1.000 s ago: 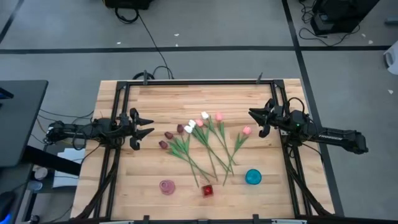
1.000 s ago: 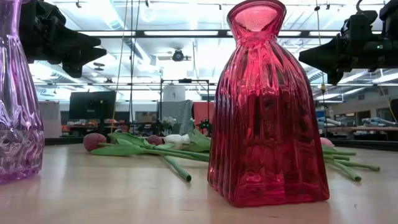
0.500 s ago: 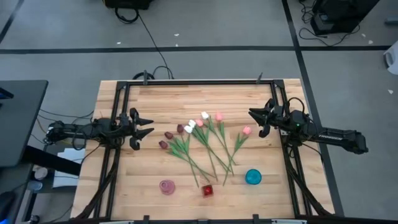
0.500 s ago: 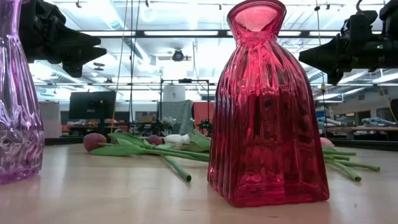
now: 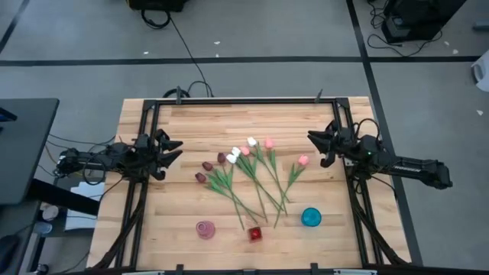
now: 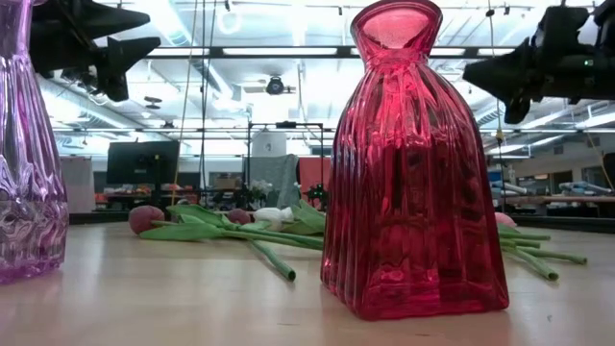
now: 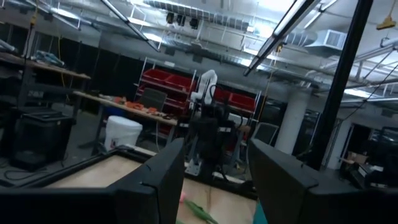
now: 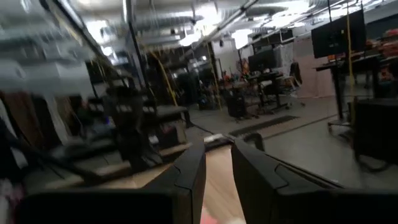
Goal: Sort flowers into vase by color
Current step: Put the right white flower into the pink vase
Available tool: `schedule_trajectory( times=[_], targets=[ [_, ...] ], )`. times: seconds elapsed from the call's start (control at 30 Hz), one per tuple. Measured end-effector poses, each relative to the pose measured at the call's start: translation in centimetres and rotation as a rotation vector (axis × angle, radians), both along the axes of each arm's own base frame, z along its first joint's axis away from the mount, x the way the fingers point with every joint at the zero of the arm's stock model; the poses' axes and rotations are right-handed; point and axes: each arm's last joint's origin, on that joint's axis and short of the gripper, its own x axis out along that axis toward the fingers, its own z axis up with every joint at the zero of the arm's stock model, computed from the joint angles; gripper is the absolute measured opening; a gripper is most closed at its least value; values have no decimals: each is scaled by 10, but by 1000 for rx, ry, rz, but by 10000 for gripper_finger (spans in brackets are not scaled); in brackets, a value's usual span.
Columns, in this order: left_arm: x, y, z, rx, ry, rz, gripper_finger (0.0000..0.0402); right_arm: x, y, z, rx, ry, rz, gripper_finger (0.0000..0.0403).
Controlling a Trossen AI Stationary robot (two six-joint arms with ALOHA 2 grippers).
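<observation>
Several artificial tulips (image 5: 252,172) lie flat in a loose pile at the table's middle, green stems crossing toward the near edge. Maroon heads (image 5: 204,171) are on the left, white heads (image 5: 234,155) in the centre, pink heads (image 5: 269,143) and one apart (image 5: 303,160) on the right. In the low view the flowers (image 6: 240,229) lie behind the red vase (image 6: 413,173). My left gripper (image 5: 176,149) (image 6: 144,34) hovers open to the left of the pile. My right gripper (image 5: 313,147) (image 6: 473,82) hovers open to its right. Neither holds anything.
Three small vases stand near the table's near edge: pink (image 5: 205,228), red (image 5: 255,234) and teal (image 5: 310,217). The pink vase (image 6: 24,173) fills the low view's left side. A black frame (image 5: 244,101) runs along the table's far and side edges. Bare wood lies beyond the flowers.
My left gripper has drawn back a little toward the table's left edge, risen and tipped its fingers upward. My right gripper has risen slightly. The flowers and vases have stayed where they were.
</observation>
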Motion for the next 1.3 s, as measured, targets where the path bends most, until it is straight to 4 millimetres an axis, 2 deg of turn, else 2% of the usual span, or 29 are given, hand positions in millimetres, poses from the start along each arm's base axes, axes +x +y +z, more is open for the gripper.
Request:
schedule_trajectory(
  times=[0.37,0.53,0.77,0.93,1.03,1.17,1.3],
  targets=[
    [0,0,0,-1,2,14,182,-3,1,11,0,-132,-1,90],
    [0,1,0,-8,1,16,182,-3,2,12,102,-176,76,90],
    [0,0,0,20,5,-8,182,2,2,18,97,-134,143,86],
    [0,-6,0,205,1,-161,182,17,0,30,102,-40,174,81],
    [0,-9,2,255,-29,-233,182,29,-3,33,105,30,191,81],
    [0,-9,4,255,-45,-245,182,50,-6,36,122,128,234,80],
    [3,-6,10,175,13,-159,182,76,-7,42,122,234,243,80]
  ],
)
